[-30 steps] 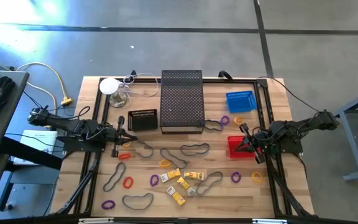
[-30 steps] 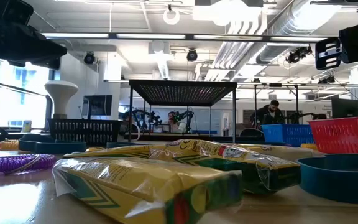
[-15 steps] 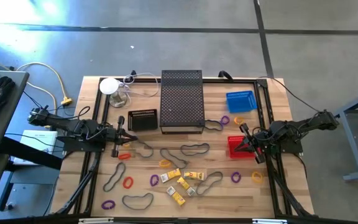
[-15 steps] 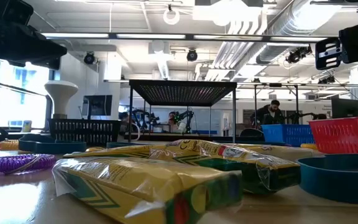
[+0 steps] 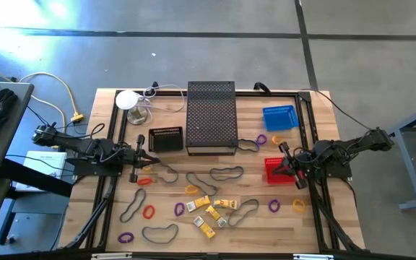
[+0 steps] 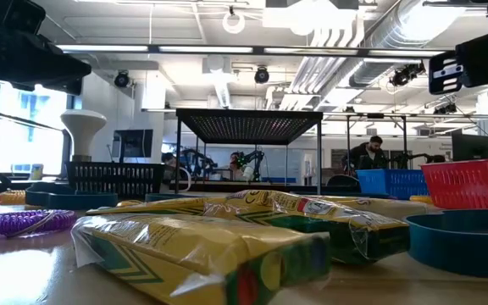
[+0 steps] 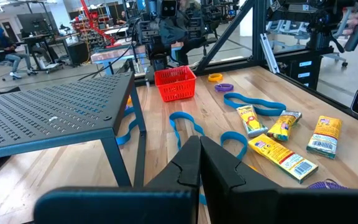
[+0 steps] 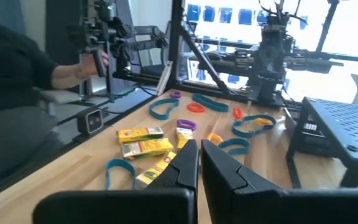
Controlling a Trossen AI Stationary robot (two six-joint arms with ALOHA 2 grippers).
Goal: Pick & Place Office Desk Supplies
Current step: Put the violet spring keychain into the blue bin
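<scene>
Both arms are waiting at the table's sides in the high view: the left gripper (image 5: 144, 159) at centre left, the right gripper (image 5: 282, 165) at centre right beside the red basket (image 5: 276, 172). Both pairs of fingers are pressed together, holding nothing. The rubber bands (image 5: 224, 172) and yellow packets (image 5: 224, 204) are lying scattered across the lower middle. To start well, either gripper should be spreading its fingers before descending squarely over one item.

Bright overhead light, blurred foreground
</scene>
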